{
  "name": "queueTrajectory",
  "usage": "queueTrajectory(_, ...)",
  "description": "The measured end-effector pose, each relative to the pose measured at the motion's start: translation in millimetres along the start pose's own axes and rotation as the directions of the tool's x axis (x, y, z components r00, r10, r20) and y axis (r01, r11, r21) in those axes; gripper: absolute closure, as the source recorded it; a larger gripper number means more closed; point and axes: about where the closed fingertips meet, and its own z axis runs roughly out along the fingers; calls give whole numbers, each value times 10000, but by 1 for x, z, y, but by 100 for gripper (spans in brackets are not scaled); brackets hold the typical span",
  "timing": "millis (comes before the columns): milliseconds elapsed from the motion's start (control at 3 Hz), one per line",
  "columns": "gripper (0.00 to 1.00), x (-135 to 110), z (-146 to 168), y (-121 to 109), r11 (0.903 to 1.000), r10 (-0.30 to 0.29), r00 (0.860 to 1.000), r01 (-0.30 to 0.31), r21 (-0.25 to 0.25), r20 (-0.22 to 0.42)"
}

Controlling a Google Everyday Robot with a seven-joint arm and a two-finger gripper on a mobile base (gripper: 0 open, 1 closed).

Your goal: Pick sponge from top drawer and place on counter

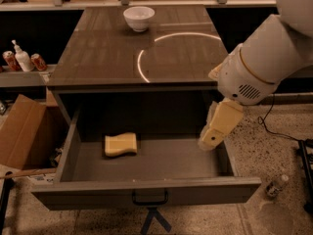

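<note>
The pale yellow sponge [121, 144] lies flat on the floor of the open top drawer [146, 189], left of its middle. The drawer is pulled far out below the glossy grey-brown counter [107, 53], which reflects a bright light arc. My white arm reaches in from the upper right. Its cream-coloured gripper [211, 140] hangs down over the drawer's right side, well to the right of the sponge and apart from it. It holds nothing that I can see.
A white bowl [139, 17] stands at the back of the counter. A cardboard box [19, 131] sits on the floor to the left, with bottles and cans [22, 60] on a shelf above it. A cable and a small bottle [277, 185] lie on the floor to the right.
</note>
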Motion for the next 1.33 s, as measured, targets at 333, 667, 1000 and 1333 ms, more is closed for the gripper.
queueTrajectory(333,0,4,36,8,9991,-190,9994,201,-372,299)
queueTrajectory(667,0,3,72,11,9968,-182,9978,230,-761,636)
queueTrajectory(1000,0,-6,117,6,9914,83,9941,59,-1307,1080)
queueTrajectory(1333,0,-6,117,6,9914,84,9941,59,-1308,1081)
